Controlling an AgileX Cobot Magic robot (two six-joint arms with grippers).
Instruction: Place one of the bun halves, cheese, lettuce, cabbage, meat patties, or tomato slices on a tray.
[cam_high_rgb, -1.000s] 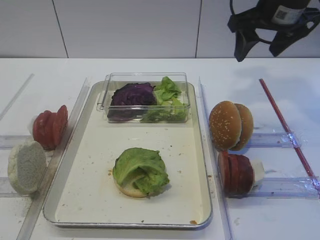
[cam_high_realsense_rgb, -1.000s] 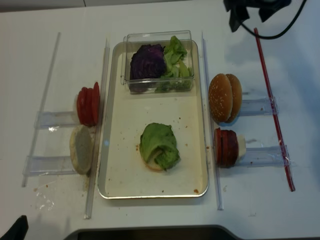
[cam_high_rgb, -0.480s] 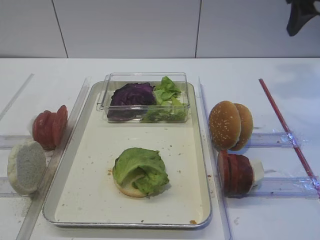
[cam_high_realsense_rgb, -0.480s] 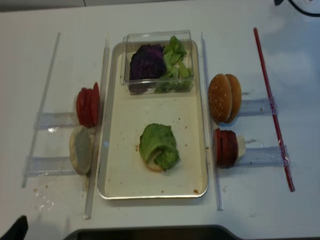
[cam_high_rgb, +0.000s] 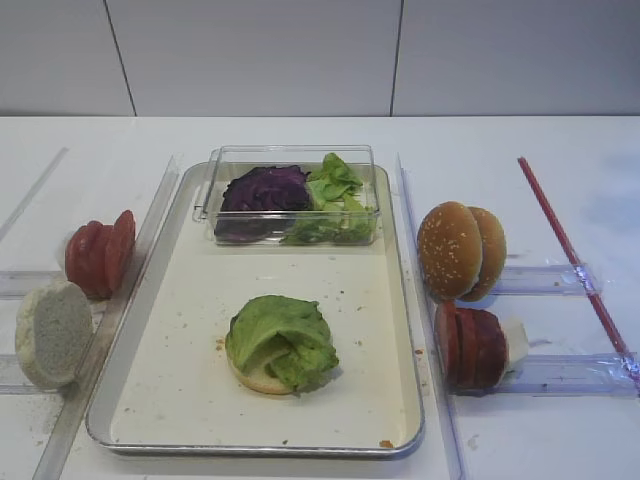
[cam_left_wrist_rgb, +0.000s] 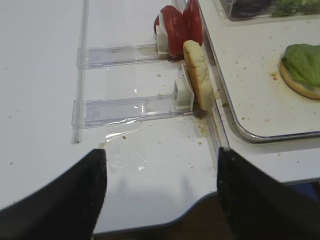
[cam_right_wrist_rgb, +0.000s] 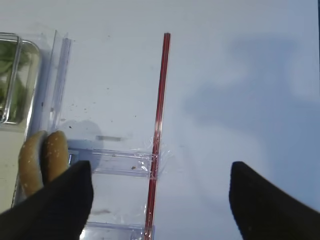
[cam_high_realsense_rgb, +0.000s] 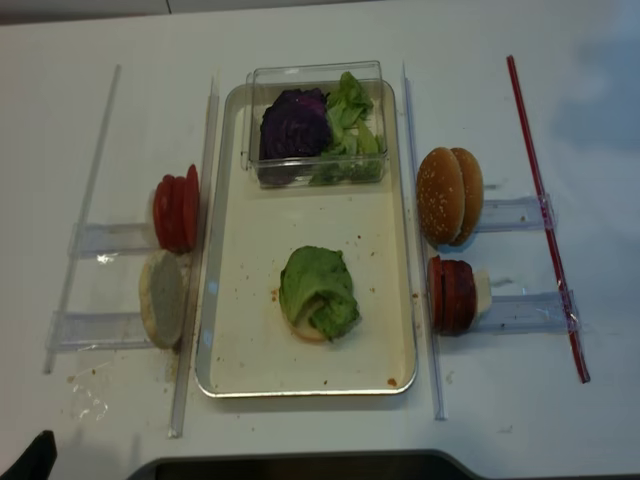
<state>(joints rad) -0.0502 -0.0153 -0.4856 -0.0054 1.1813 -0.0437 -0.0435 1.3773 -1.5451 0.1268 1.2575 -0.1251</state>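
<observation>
White tabletop (cam_high_rgb: 300, 135) held the tray (cam_high_rgb: 180, 400), lettuce (cam_high_rgb: 282, 340) lying on a bun half (cam_high_rgb: 262, 380) there. Right gripper (cam_right_wrist_rgb: 160, 200) hovered, jaws apart, empty; left gripper (cam_left_wrist_rgb: 159, 185) likewise spread, empty.

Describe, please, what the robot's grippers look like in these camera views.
Only the fingers show, at the bottom edge of each wrist view. The right gripper has two matte black fingers, broad at the base and tapering to blunt, rounded tips. The left gripper has the same plain black, wedge-shaped fingers. No cables, labels or markings are visible on them, and the exterior views show only a black tip of the left gripper.
</observation>
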